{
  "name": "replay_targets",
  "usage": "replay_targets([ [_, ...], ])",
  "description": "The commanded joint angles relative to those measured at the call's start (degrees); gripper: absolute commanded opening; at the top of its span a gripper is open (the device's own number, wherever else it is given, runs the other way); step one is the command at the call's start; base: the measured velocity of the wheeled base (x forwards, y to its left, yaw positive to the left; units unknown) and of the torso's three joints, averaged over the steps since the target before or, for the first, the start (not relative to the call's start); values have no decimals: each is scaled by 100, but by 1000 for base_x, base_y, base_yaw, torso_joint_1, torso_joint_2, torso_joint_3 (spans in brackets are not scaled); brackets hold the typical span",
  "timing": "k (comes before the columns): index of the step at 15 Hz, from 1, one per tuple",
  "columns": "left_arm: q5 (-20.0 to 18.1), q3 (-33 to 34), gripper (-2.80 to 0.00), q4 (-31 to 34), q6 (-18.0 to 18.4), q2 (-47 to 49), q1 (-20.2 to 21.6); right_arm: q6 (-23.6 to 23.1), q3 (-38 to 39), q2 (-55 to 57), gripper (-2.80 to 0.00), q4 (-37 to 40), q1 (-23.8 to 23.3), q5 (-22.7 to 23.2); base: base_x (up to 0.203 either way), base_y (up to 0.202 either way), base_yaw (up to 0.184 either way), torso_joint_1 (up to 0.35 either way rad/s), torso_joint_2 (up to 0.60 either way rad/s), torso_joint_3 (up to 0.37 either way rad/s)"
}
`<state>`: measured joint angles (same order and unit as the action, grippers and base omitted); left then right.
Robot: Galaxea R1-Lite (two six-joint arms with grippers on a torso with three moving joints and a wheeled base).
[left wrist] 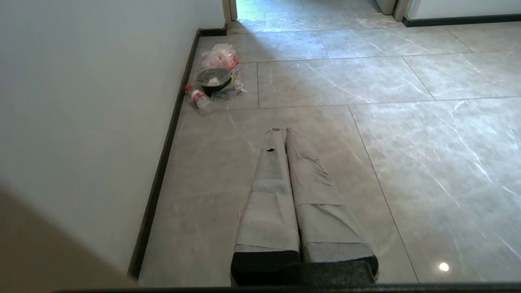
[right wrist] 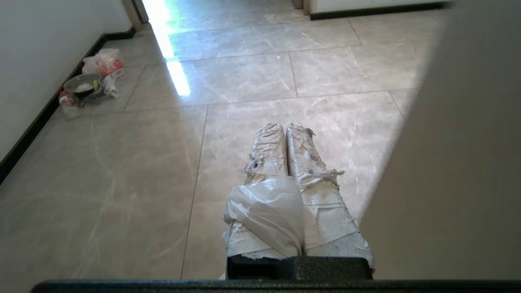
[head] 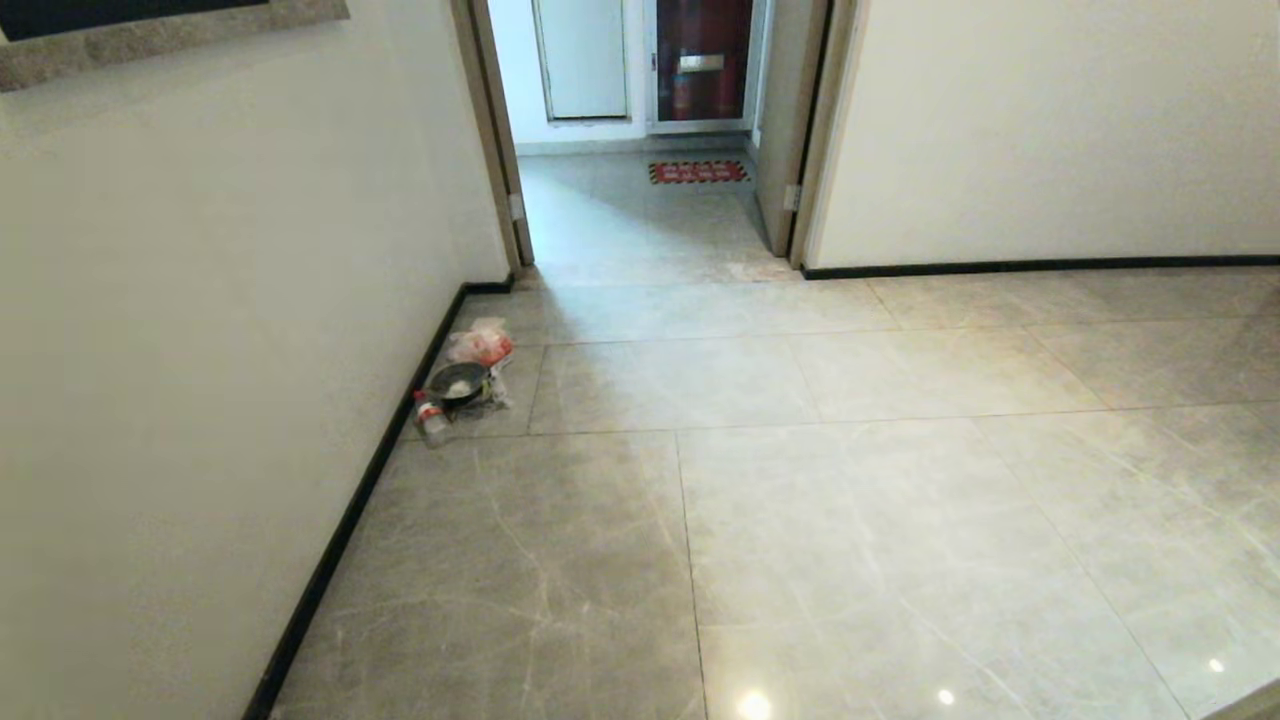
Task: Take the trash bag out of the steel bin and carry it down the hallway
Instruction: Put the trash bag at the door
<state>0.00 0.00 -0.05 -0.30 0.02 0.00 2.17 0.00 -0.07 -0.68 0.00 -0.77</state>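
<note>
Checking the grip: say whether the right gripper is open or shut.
Shut: the right gripper has its tape-wrapped fingers pressed together, pinching thin white plastic.

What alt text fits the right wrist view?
The right gripper, fingers shut, with white plastic draped over it, above the grey tiled floor. A litter pile lies by the wall.

Lots of things here are only half seen.

The bag (right wrist: 268, 211) is a white flap pinched between the right gripper (right wrist: 285, 128)'s fingers; the rest of it hangs out of sight under the gripper. A blurry tan shape (right wrist: 460, 162) covers one side of the right wrist view, and another (left wrist: 44, 248) fills a corner of the left wrist view. The little trash pile (head: 462, 380) by the wall is too small to read. The far doors (head: 640, 60) are cut off at the top.
</note>
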Motion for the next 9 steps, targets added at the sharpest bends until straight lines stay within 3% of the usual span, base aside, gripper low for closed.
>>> replay_targets([
  [1,0,0,-280,-4,-5,-2,0,2,0,7,-280,-2,0,-2,185,0,-1,2,2,6],
  [9,0,0,-280,-4,-5,-2,0,2,8,7,-280,-2,0,-2,187,0,-3,1,4,1],
])
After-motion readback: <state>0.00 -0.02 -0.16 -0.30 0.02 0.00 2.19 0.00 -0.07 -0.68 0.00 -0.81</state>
